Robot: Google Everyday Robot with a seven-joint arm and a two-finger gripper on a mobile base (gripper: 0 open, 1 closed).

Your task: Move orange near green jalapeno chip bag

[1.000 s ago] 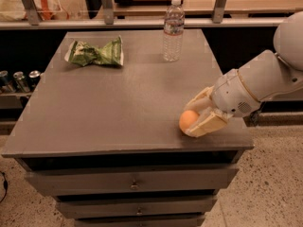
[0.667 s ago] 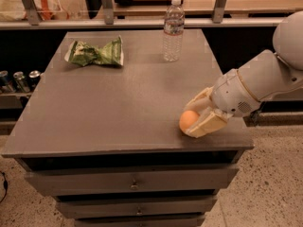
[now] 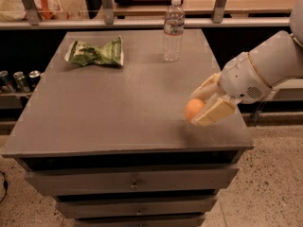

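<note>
The orange (image 3: 193, 109) is a small round fruit held between the cream fingers of my gripper (image 3: 202, 106) near the right front of the grey table (image 3: 118, 108), lifted a little above the top. The gripper is shut on it, with one finger behind and one in front of the fruit. The green jalapeno chip bag (image 3: 95, 54) lies flat at the back left of the table, pinched in the middle, far to the left of the gripper.
A clear water bottle (image 3: 173, 30) stands upright at the back of the table, right of centre. Drawers fill the cabinet front below. Several cans (image 3: 19, 80) sit on a low shelf at the left. A railing and shelf run behind the table.
The orange has risen slightly off the table in the gripper. The bag and bottle have not moved.
</note>
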